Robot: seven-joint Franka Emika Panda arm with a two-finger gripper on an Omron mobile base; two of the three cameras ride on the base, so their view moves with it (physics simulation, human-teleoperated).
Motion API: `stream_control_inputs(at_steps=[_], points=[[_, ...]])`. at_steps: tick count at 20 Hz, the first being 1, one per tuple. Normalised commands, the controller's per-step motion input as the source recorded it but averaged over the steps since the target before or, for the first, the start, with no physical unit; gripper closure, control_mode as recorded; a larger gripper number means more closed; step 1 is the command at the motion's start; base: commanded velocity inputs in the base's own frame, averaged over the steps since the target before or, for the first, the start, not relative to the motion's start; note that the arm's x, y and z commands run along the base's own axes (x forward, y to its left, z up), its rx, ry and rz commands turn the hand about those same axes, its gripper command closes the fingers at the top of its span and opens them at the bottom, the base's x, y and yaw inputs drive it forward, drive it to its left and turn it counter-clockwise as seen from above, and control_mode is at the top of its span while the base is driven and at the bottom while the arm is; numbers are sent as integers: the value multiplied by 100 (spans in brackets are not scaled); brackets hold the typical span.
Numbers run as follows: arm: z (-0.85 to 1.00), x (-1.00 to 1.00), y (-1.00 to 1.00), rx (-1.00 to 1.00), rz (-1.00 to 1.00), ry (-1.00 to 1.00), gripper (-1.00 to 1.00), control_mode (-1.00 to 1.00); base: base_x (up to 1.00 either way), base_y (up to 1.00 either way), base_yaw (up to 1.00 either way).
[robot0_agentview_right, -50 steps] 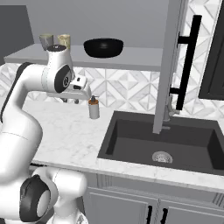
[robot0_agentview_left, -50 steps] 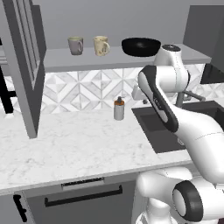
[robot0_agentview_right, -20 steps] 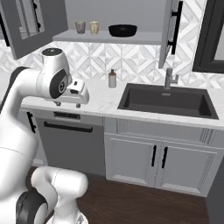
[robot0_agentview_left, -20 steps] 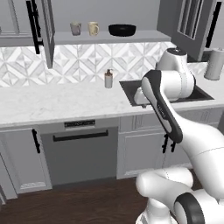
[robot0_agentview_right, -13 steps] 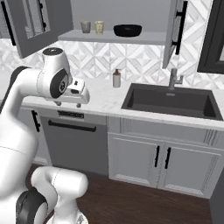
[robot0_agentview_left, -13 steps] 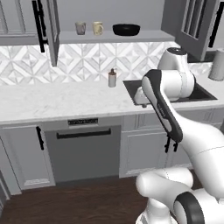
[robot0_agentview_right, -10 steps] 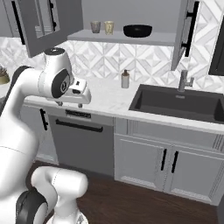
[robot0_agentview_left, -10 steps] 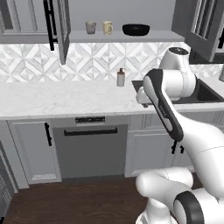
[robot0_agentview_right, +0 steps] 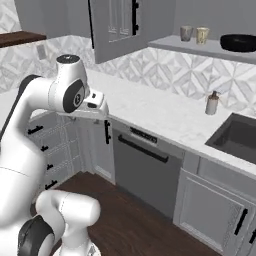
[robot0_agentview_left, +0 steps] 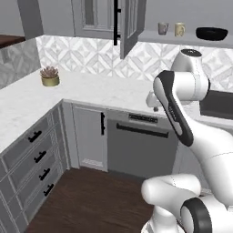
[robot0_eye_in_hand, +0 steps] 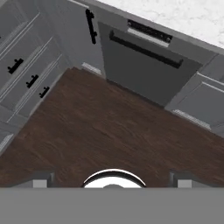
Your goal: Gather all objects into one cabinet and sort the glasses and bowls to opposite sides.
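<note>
I am holding my hand (robot0_agentview_right: 101,106) tucked close in front of my shoulder joint, out over the floor, with its fingers spread wide and nothing between them. Its camera is looking down at the wooden floor (robot0_eye_in_hand: 109,135) and the dishwasher front (robot0_eye_in_hand: 144,70).

Task items: the grey mug (robot0_agentview_right: 186,33), the cream mug (robot0_agentview_right: 202,35) and the black bowl (robot0_agentview_right: 238,43) are all standing on the open cabinet's shelf (robot0_agentview_right: 200,49), well away to my right. The mugs are sitting close together, with the bowl apart at the far end. I cannot make out an orange mug.

Risks from here, as I judge them:
- The cabinet door (robot0_agentview_right: 115,27) is hanging open between me and the shelf; a wide swing of the arm could clip it.
- The soap bottle (robot0_agentview_right: 212,104) is standing below the shelf and could be knocked on an upward reach.
- Reaching from this far off risks stretching out and nudging the mugs together, or off the shelf edge.
</note>
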Motion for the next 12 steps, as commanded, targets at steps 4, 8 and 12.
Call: stream_control_inputs(at_steps=[4,8,12], points=[[0,0,0,0,0,0,-100,100,-1,0,72],[0,0,0,0,0,0,-100,100,0,0,69],[0,0,0,0,0,0,-100,100,0,0,68]])
